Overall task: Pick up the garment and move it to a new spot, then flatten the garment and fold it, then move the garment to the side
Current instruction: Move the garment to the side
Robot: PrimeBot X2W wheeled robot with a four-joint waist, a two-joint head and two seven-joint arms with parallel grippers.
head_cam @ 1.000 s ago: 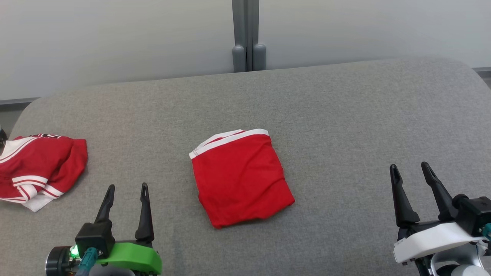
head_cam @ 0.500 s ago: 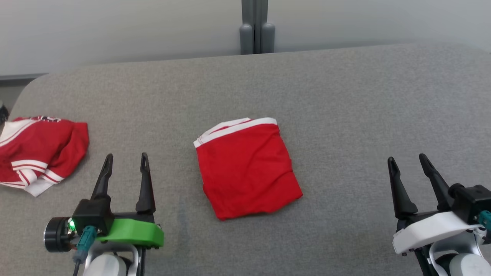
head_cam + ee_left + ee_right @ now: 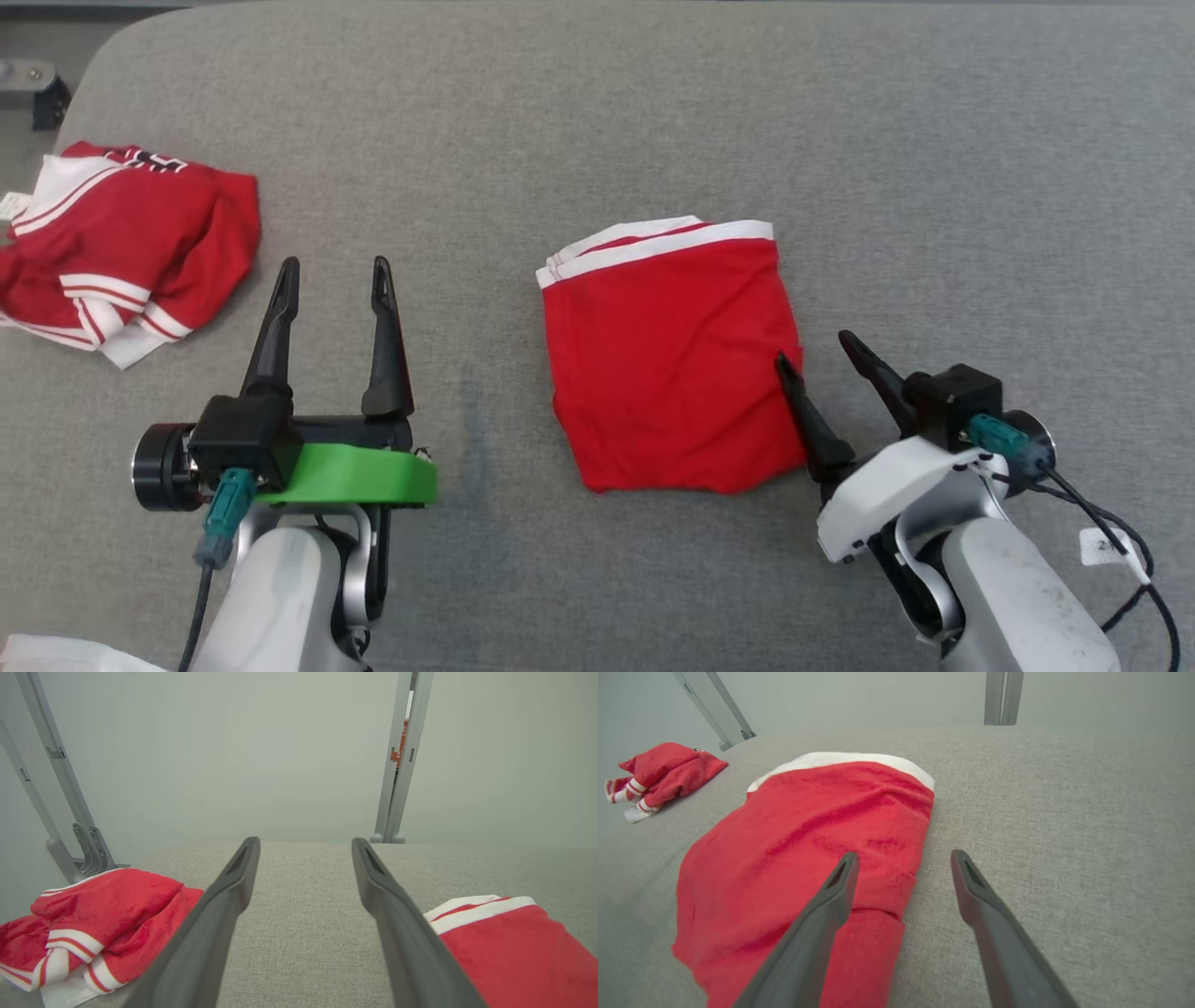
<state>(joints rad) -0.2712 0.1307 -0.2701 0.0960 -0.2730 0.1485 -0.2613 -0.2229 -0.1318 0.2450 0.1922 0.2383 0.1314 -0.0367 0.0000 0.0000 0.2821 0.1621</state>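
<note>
A wide grey fabric-covered surface point(image 3: 934, 140) took up nearly the whole head view. Near its middle lay the folded red garment point(image 3: 667, 359), a compact, almost square packet with a white band along its far edge. Its slightly longer axis ran from the far side toward the robot, with the near end turned a little to the robot's right. It looked already folded, so I judge that only the move to the side remained.

At the far left of the surface, well apart from it, a crumpled red-and-white jersey point(image 3: 131, 233) lay in a heap.

The right gripper point(image 3: 812, 350) was clearly the nearer one. Its jaws stood wide apart and held nothing. They straddled the garment's right edge: in the right wrist view one finger was over the red cloth and the other over the bare grey surface. Whether the fingertips touched the cloth I cannot tell. The garment therefore lay to the left of this gripper and a little ahead of it.

The left gripper point(image 3: 334, 271) was also wide open and empty, over bare surface between the two garments and apart from both.

The jersey had dark lettering near its far edge, too small to read. A small white tag point(image 3: 1102, 546) hung from the right arm's cable, and its print could not be read either.
</note>
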